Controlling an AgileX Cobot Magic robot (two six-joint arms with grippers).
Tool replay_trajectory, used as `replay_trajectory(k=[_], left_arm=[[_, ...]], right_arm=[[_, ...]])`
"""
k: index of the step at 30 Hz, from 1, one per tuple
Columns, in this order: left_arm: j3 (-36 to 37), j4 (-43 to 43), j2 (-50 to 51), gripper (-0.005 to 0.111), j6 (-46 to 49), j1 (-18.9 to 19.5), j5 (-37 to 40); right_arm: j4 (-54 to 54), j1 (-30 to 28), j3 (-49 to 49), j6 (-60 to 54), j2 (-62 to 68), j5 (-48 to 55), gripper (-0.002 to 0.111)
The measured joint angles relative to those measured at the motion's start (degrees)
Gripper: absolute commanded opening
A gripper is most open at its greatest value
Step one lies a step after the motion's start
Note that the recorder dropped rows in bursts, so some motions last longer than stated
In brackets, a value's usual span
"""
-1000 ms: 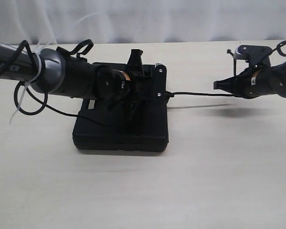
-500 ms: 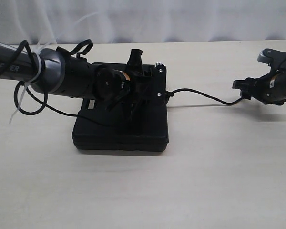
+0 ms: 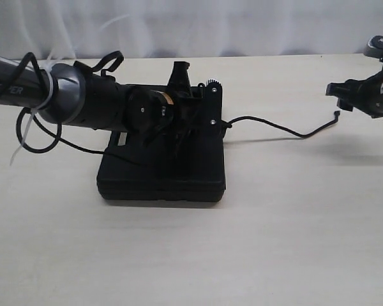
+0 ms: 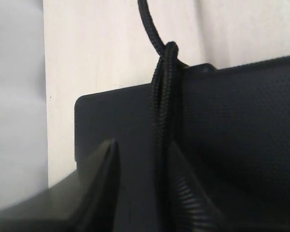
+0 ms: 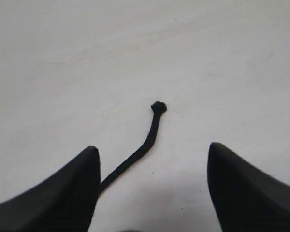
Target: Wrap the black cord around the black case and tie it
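Over black case (image 3: 159,185), L gripper (image 4: 142,150) straddles black cord (image 4: 164,96) (grip unclear); R gripper (image 5: 152,147) spread.

You have one black case (image 3: 159,182) on one counter (image 3: 191,255). There is one black cord (image 4: 163,96); where it crosses the case's edge you can count two strands side by side, and one free end (image 5: 158,107) shows. Two arms are in view, one left arm (image 3: 83,102) and one right arm (image 3: 376,95), each with two jaws.
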Motion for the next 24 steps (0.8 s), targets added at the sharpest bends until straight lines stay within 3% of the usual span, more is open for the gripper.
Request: replay_trajectory(k=[9,18,24], left_arm=[[0.00,0.00,-1.10,0.033,-0.36,0.00,2.76],[0.00,-1.04,-4.93,0.033,-0.50,0.00,6.48],[0.00,-1.18,-4.96,0.033,-0.63,0.00,7.00]], right_arm=[[0.00,2.63,0.00,-1.99,-0.09,0.75,0.040],[0.00,3.15,0.00,-2.57,-0.09,0.79,0.039],[0.00,11.40,0.00,-17.15,-0.09,1.66,0.039]])
